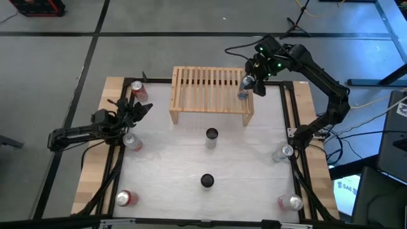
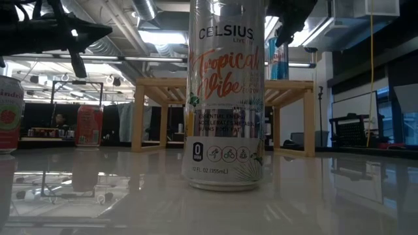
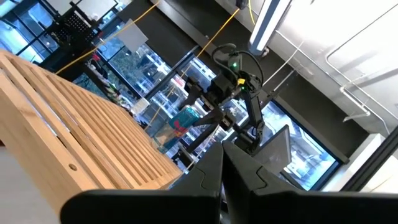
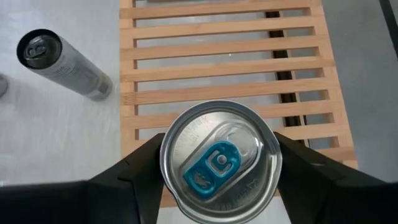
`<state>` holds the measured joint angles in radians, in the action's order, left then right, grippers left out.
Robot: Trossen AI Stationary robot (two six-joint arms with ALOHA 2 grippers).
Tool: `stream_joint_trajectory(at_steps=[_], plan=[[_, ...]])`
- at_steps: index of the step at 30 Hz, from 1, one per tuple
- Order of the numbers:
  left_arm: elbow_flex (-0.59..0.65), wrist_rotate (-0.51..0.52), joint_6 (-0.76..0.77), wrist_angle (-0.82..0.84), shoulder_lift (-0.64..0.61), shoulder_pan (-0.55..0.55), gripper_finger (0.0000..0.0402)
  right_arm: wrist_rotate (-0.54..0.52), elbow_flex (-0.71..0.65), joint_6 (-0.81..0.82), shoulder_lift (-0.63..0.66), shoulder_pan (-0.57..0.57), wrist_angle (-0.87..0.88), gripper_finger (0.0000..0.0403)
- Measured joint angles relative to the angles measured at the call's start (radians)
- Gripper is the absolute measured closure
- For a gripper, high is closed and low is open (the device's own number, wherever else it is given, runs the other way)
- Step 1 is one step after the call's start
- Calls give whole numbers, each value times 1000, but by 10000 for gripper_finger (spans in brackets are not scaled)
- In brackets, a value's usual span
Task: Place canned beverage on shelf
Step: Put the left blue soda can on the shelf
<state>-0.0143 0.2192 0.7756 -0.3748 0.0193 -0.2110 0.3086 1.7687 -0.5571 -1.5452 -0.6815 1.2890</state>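
Note:
The light-wood slatted shelf [image 1: 210, 95] stands at the far middle of the table on its short side legs. My right gripper [image 1: 248, 84] is shut on a blue canned beverage [image 1: 244, 90] over the shelf's right end. In the low view the can [image 2: 277, 59] has its bottom at the level of the shelf top [image 2: 222, 83]; I cannot tell whether it rests there. My left gripper [image 1: 138, 109] is shut and empty, raised over the table's left side, left of the shelf. My right gripper pinches the can's side wall just below its top rim [image 4: 166, 163] between its two fingers [image 4: 140, 168], one on each opposite side. The fingers come from above, pointing down. The can stays upright, its blue tab up, over the shelf's right end.
A tall Celsius can [image 2: 226, 98] stands at the table's middle [image 1: 212, 135], another dark-topped can [image 1: 207, 180] nearer. Red cans stand at the left [image 1: 137, 90], [image 1: 131, 141], [image 1: 124, 198]. Two cans stand at the right [image 1: 283, 152], [image 1: 291, 202].

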Motion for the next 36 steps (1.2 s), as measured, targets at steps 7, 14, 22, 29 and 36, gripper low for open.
stream_joint_trajectory(at_steps=[7, 14, 22, 29, 36], plan=[[0, 0, 0, 0, 0, 0, 401, -53, 23, 2, 11, 1, 13, 157], [0, 0, 0, 0, 0, 0, 401, -57, 64, 7, 11, 0, 24, 150], [0, 0, 0, 0, 0, 0, 401, -37, 36, 9, 8, 1, 13, 142], [0, 0, 0, 0, 0, 0, 401, -52, 21, 35, 8, 0, 17, 129], [0, 1, 0, 0, 0, 0, 401, -54, 21, 36, 8, 0, 10, 105]])
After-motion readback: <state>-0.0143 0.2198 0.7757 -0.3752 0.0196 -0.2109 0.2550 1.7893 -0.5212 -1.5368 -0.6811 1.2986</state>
